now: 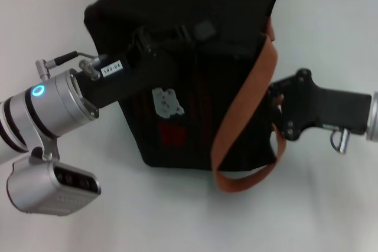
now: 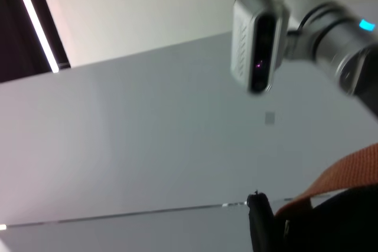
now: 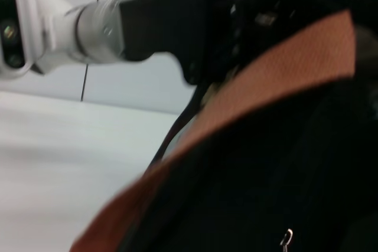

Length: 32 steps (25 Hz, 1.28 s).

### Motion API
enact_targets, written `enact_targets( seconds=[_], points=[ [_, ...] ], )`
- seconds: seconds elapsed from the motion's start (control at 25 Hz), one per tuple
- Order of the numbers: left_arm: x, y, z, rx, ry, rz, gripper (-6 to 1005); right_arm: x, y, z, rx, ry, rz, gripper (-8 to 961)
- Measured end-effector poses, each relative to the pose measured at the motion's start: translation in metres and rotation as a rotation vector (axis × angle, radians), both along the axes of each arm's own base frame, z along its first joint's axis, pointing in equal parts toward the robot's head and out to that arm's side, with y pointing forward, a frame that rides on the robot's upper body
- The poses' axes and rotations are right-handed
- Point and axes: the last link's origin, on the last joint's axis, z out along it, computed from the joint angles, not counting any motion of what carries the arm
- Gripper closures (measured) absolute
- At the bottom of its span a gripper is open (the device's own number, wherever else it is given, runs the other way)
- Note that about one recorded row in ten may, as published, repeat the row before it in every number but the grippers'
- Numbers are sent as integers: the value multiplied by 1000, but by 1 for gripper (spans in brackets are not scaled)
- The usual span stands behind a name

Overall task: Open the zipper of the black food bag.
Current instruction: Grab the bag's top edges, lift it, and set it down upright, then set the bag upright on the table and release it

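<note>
Head view: left gripper (image 1: 198, 30) reaches over the black food bag (image 1: 177, 116); right gripper (image 1: 277, 113) braces its side. Jaws' spread unclear. Pull zipper (image 3: 287, 239) slowly.

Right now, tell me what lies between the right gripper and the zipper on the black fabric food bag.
The orange-brown webbing strap hangs across the black fabric food bag beside the right gripper. A small silver zipper pull shows lower on the fabric, uncovered.

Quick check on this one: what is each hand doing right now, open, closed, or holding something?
Left hand: over the top of the black food bag; grip cannot be told.
Right hand: against the bag's side by the orange-brown strap; grip cannot be told.
</note>
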Motion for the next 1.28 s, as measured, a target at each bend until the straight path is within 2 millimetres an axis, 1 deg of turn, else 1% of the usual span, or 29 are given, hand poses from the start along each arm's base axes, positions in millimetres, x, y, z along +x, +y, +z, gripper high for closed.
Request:
enact_targets(
  seconds=[0.04, 0.08, 0.12, 0.2, 0.44, 0.48, 0.52, 0.56, 0.6, 0.64, 0.68, 0.72, 0.76, 0.8, 0.84, 0.88, 0.92, 0.96, 1.0, 1.04, 1.08, 1.12, 1.16, 1.2, 1.28],
  points=[
    [0, 2, 1, 0, -10, 14, 900, 0, 0, 0, 0, 0, 0, 929],
    [2, 4, 1, -2, -19, 29, 900, 7, -7, 0, -15, -23, -20, 924],
    [3, 5, 1, -3, -22, 33, 900, 7, -7, 0, -15, -23, -20, 919],
    [5, 6, 0, -3, -24, 38, 900, 19, -18, 0, -57, -83, -70, 910],
    [6, 7, -1, -16, -23, 53, 901, 27, -26, 3, -78, -104, -119, 882],
    [6, 7, -1, -19, -25, 55, 901, 28, -27, 4, -78, -92, -128, 877],
    [7, 8, 0, -35, -42, 69, 901, 25, -27, 8, -77, -32, -149, 872],
    [7, 8, 0, -35, -42, 69, 901, 25, -27, 8, -77, -32, -149, 868],
    [7, 8, 0, -35, -42, 69, 901, 21, -27, 17, -61, 48, -165, 863],
    [1, 9, 4, -88, -125, 159, 901, 20, -28, 30, -32, 136, -175, 858],
    [1, 9, 4, -88, -125, 159, 901, 20, -28, 30, -32, 136, -175, 853],
    [-9, 6, 4, -127, -180, 245, 901, 20, -28, 36, -16, 176, -176, 849],
    [-9, 6, 4, -127, -180, 245, 901, 20, -28, 36, -16, 176, -176, 844],
    [-14, 5, 4, -140, -203, 280, 900, 19, -31, 47, 17, 256, -168, 839],
    [-23, 2, 3, -168, -237, 340, 900, 19, -31, 47, 17, 256, -168, 835],
    [-29, -1, 2, -197, -263, 386, 900, 19, -31, 52, 32, 284, -165, 830],
    [-35, -3, 1, -222, -281, 425, 900, 19, -32, 55, 44, 307, -161, 778],
    [-35, -3, 1, -222, -281, 425, 900, 19, -33, 58, 55, 322, -160, 725],
    [-45, -8, -1, -277, -323, 496, 900, 21, -34, 63, 73, 353, -157, 673],
    [-65, -20, -4, -423, -415, 654, 900, 21, -35, 64, 81, 369, -156, 620],
    [-65, -20, -4, -423, -415, 654, 900, 22, -35, 66, 90, 386, -156, 601],
    [-72, -25, -6, -479, -449, 712, 900, 22, -36, 66, 96, 403, -154, 582],
    [-72, -25, -6, -479, -449, 712, 900, 22, -36, 66, 96, 403, -154, 562],
    [-82, -35, -11, -607, -515, 818, 900, 22, -37, 68, 113, 439, -147, 543],
    [-84, -40, -14, -698, -549, 865, 901, 22, -38, 69, 117, 453, -145, 505]
  ],
)
